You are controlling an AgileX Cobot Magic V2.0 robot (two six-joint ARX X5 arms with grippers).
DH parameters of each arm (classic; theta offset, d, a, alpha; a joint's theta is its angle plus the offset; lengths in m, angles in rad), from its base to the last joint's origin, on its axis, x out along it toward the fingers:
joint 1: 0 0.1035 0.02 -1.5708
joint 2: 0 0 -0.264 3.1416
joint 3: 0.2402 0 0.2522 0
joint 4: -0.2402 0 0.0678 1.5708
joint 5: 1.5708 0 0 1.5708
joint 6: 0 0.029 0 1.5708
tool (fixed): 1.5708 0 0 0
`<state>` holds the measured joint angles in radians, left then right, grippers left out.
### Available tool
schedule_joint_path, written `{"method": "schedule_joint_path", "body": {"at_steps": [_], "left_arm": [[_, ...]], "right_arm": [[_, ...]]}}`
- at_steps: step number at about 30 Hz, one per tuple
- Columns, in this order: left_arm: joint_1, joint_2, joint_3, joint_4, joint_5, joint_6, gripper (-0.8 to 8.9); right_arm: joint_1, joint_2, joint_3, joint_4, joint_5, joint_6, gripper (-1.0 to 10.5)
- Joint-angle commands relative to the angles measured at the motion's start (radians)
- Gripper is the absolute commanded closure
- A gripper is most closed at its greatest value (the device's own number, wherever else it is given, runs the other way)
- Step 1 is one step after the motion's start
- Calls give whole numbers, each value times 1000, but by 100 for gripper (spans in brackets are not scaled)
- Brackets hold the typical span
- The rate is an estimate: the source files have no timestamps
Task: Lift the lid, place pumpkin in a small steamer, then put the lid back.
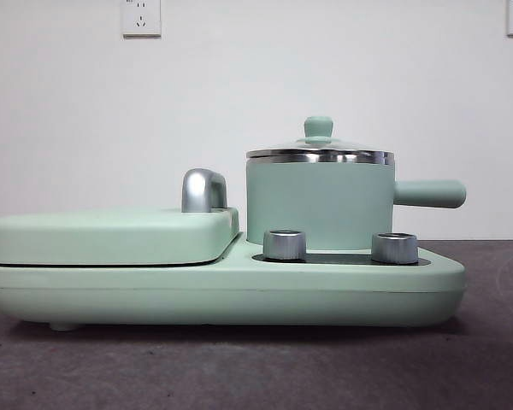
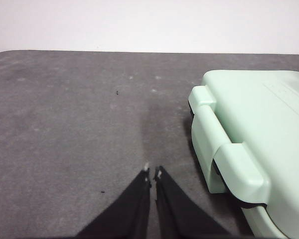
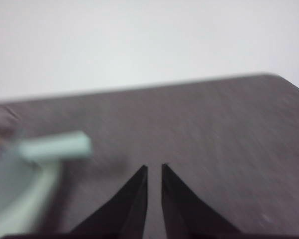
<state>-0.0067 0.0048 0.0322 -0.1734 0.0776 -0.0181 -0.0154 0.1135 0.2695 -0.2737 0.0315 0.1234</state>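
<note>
**Lid on, both grippers holding nothing**

No brand name, label or readable writing shows anywhere on the appliance; the only wall fittings are two white sockets (image 1: 141, 17), and nothing on them can be read.

Down to the left gripper (image 2: 152, 172): its black jaws are pinched almost together, only a sliver between the tips, grasping nothing, poised over the bare grey desk (image 2: 79, 124) just beside the corner of the wide flat mint-green cover (image 2: 259, 124).

Over to the right gripper (image 3: 154, 167): a narrow gap between its jaws, nothing in them, above the desk. The picture is blurred, but the straight mint-green side handle (image 3: 55, 146) shows nearby, apart from the jaws.

From the front, the small round lid with chrome rim and mint-green knob (image 1: 318, 149) sits squarely on the mint-green cylindrical small steamer (image 1: 318, 205), its handle pointing right. The steamer stands on the mint-green base (image 1: 222, 295) behind two chrome dials (image 1: 285, 244). The flat cover with its chrome handle (image 1: 203, 190) lies to the left.
</note>
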Motion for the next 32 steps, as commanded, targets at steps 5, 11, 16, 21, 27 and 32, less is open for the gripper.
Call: {"method": "schedule_joint_path", "body": {"at_steps": [5,11,16,21,27,32], "left_arm": [[2,-2,-18,17,1,6,793],[2,-2,-18,17,1,6,793],[2,-2,-18,16,1,6,793],[2,-2,-18,17,1,6,793],[2,-2,-18,17,1,6,793],[2,-2,-18,17,1,6,793]], "right_arm": [[14,-67,-166,66,22,-109,926],[14,-93,-229,79,22,-105,926],[14,-110,-257,106,18,-107,926],[13,-110,-257,102,13,-106,926],[14,-110,-257,113,8,-105,926],[14,-110,-257,117,8,-105,926]]}}
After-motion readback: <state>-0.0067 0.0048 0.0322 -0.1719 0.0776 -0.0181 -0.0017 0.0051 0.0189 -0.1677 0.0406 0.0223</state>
